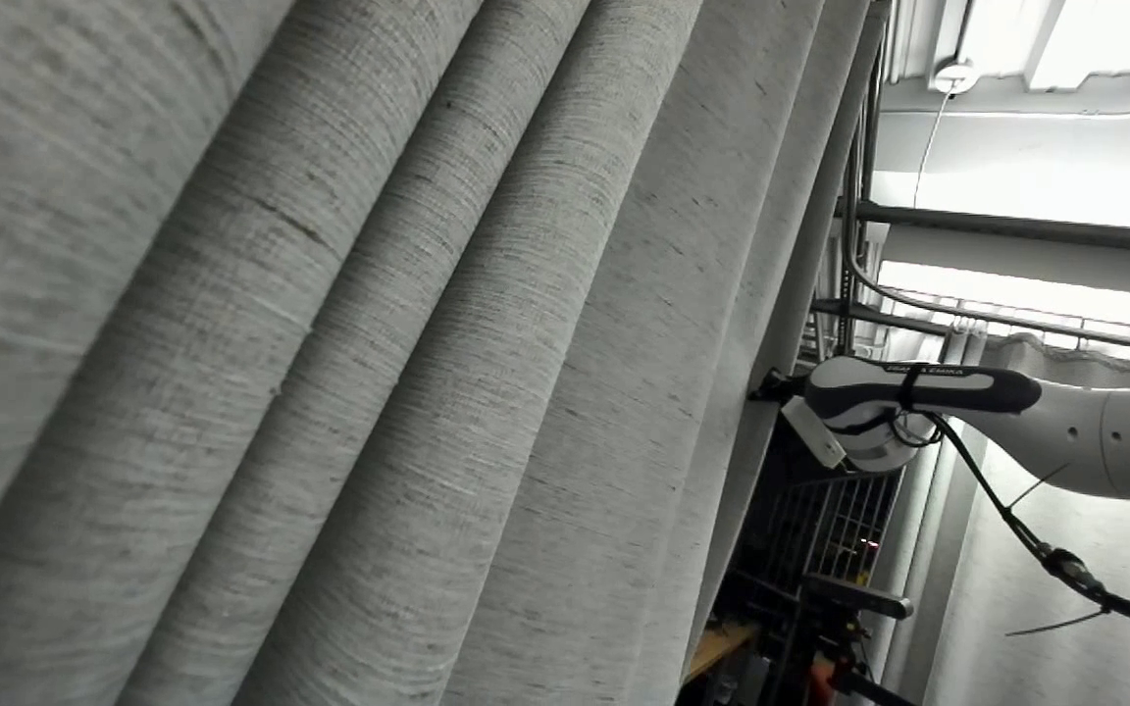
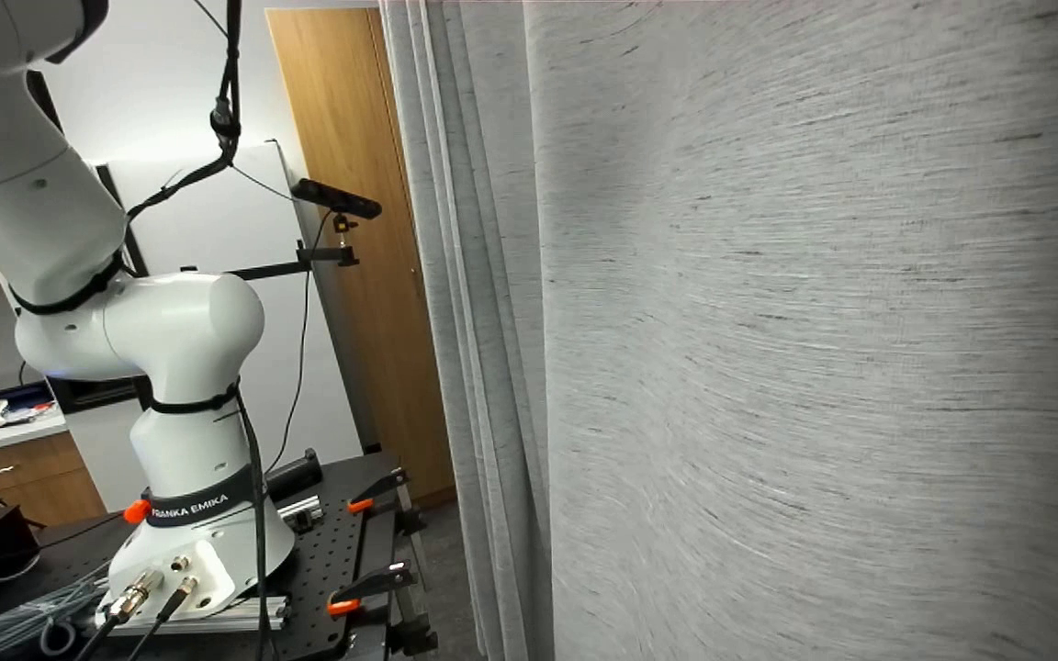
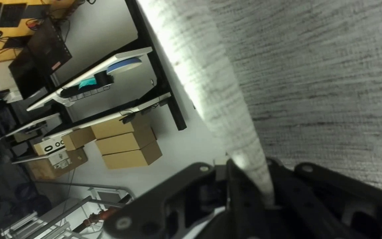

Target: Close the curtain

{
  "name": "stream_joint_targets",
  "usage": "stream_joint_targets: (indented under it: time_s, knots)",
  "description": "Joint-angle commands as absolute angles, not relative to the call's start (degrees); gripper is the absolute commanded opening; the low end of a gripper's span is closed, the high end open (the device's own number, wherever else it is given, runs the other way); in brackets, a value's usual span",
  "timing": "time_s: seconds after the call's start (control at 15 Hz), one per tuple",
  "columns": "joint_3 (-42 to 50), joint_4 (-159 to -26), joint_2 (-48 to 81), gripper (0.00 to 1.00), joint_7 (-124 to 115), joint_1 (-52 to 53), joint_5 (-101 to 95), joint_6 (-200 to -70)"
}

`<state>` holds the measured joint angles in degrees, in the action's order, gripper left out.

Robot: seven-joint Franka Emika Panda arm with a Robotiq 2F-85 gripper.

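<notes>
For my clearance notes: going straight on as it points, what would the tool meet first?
The curtain, most likely: its edge is pinched in the tool; depth beyond is unclear.

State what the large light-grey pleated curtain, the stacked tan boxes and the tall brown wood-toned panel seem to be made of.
Light-grey pleated curtain: matte woven fabric; thread lines and darker flecks show.
Stacked tan boxes: probably matte cardboard, judging by plain tan faces and crisp edges.
Tall brown panel: wood or wood-look laminate, low sheen; faint grain leaves that open.
</notes>
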<state>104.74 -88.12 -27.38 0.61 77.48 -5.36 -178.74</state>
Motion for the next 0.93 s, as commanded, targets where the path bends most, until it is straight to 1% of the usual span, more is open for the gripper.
stream_joint_targets:
  time_s: [0.0,0.07,0.13,0.2,0.4,0.47,0.67,0.73,0.8,0.87]
  knots:
    - [107.3,-88.2,-34.5,0.0,4.8,81.8,-7.7,-173.8]
    - [107.7,-88.1,-34.6,0.0,5.2,82.6,-7.9,-174.0]
    - [107.3,-87.9,-35.3,0.27,5.6,83.1,-8.0,-173.9]
    - [107.1,-87.9,-35.7,0.28,6.1,83.4,-8.1,-173.8]
    - [111.5,-90.0,-35.0,0.49,6.2,84.4,-8.0,-166.0]
    - [113.1,-90.4,-34.6,0.58,6.2,84.7,-8.2,-163.2]
    - [116.3,-92.0,-33.0,0.8,5.8,85.7,-9.6,-158.4]
    - [115.7,-92.8,-32.9,0.89,4.7,84.9,-11.9,-157.7]
    - [115.1,-93.6,-32.3,0.95,4.7,84.5,-12.6,-156.9]
    - [114.2,-94.2,-32.1,0.99,5.0,84.0,-13.3,-156.3]
